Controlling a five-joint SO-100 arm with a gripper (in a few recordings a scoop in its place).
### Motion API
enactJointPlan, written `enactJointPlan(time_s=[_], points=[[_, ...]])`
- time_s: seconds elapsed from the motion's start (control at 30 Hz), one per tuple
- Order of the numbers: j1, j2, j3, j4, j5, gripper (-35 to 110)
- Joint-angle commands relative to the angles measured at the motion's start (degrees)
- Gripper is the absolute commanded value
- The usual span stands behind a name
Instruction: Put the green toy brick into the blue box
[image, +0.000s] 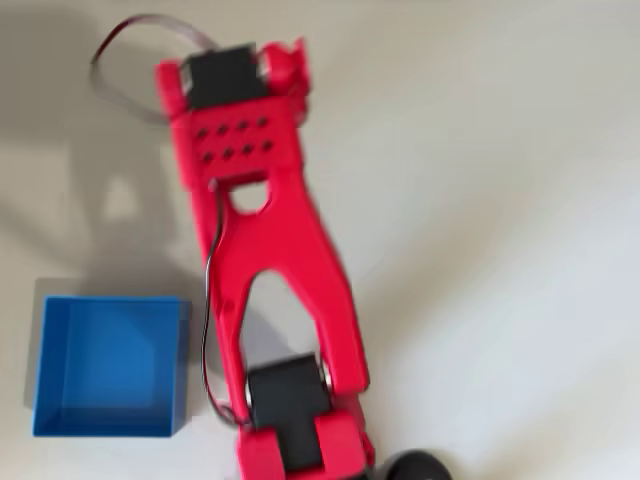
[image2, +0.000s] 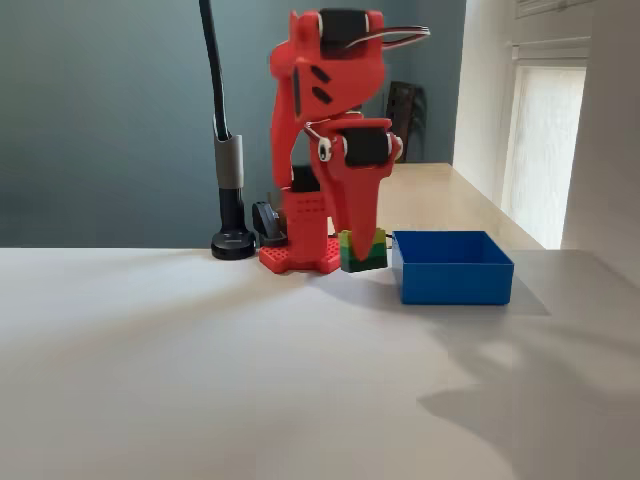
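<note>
Reading the fixed view from the left, a black gooseneck stand (image2: 232, 190) rises behind the table (image2: 200, 380), then comes the red arm (image2: 325, 120) with its gripper (image2: 362, 245) pointing straight down, and last, just to the gripper's right, the blue box (image2: 452, 266). At the fingertips sits the green toy brick (image2: 363, 252), lime on top and darker green below; the fingers look closed around its upper part, and the brick's underside is well clear of the tabletop. Being a small, rigid, light piece of plastic, it should take a firm pinch without harm, but its smooth side faces may slip or twist, so flat opposite sides are the place to hold it, not the studs. From the gripper, the box stands off to the side and further back toward the arm's base, so a carry sideways and back with enough lift to clear the low rim seems called for. In the overhead view the arm (image: 270, 250) covers the brick, and the blue box (image: 50, 350) lies apart to the arm's left.
</note>
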Motion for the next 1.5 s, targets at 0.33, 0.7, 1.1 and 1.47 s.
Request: enactJointPlan(time_s=[0.33, 0.7, 1.1, 1.47], points=[[-36.83, 18.19, 14.94, 1.58, 11.07, 0], [-47.81, 17.75, 17.84, 5.62, 18.54, 0], [-48.34, 11.78, 13.54, 2.9, 15.03, 0], [-48.43, -3.6, 8.61, 3.08, 14.5, 0]])
